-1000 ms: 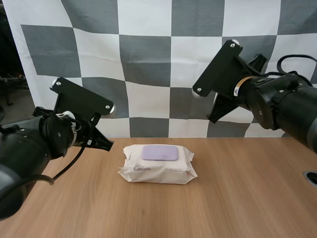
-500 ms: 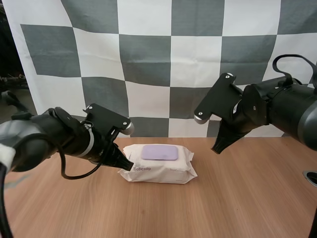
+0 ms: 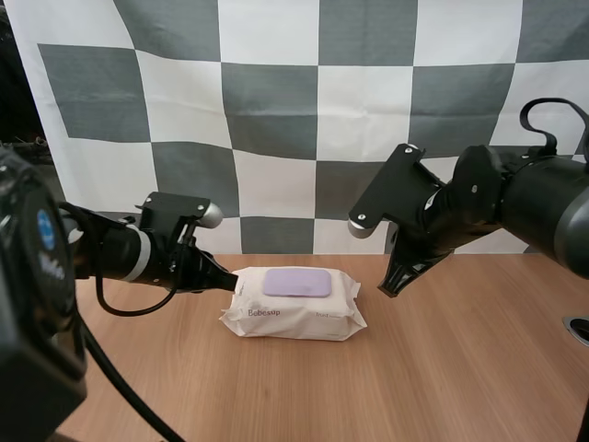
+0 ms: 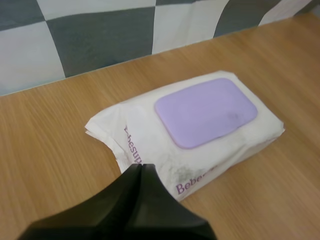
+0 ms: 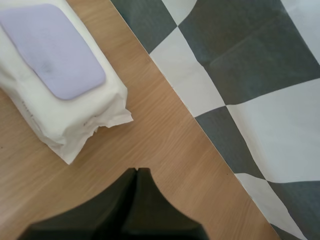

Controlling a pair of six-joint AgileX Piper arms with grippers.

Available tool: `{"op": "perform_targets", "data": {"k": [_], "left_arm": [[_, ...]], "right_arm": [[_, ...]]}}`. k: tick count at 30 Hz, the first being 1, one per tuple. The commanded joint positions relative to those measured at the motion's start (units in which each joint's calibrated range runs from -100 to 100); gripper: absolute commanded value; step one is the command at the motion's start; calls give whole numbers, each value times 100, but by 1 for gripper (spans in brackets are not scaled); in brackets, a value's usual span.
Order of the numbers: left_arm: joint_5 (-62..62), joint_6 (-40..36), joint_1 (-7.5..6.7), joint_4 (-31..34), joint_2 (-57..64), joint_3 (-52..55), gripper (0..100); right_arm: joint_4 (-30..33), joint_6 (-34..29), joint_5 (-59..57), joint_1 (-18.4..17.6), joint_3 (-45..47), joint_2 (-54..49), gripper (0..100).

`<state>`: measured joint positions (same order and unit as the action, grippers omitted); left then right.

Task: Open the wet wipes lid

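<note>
The pack of wet wipes (image 3: 293, 311) lies flat on the table (image 3: 442, 368), its lilac lid (image 3: 296, 283) shut and facing up. The left fingers (image 4: 136, 187) lie together as one dark wedge, tip at the pack's edge; touching or just short, I cannot tell. The right fingers (image 5: 134, 192) (also pressed together) hang over bare wood just beside the pack's other end. The high view shows both arms flanking it; the left wrist view takes in the whole pack, while the right wrist view cuts it off.
</note>
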<state>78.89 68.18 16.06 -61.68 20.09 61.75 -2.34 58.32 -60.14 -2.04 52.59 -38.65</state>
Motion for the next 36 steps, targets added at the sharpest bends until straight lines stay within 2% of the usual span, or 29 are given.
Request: {"op": "perform_targets", "data": {"k": [1,4,9,11,13,18,21,26,31,36], "left_arm": [[1202,1481,220,-705,-402,3,0],[1058,1431,220,-648,-793,29,0],[2067,1314,220,-648,-997,58,0],[1918,1324,220,-488,-997,58,4],[1762,1346,220,-288,-997,58,14],[1399,1358,220,132,-997,58,53],[1200,1358,220,260,-997,97,64],[931,1589,220,39,-997,383,65],[525,2027,220,-171,-1193,566,65],[424,2345,220,-500,-1434,577,65]], "right_arm": [[-120,63,4,-1,-2,1,0],[-120,63,4,-1,-2,1,0],[-362,143,4,-1,-2,1,0],[-695,453,-21,-1,-2,1,0],[-1262,810,-234,-1,-2,1,0],[-2329,1405,-674,-1,-2,1,38],[-2559,1508,-876,-94,-2,1,51],[-2655,1508,-722,-477,108,1,56],[-2474,1508,274,-871,516,1,60],[-2475,1508,694,-916,597,1,62]]}}
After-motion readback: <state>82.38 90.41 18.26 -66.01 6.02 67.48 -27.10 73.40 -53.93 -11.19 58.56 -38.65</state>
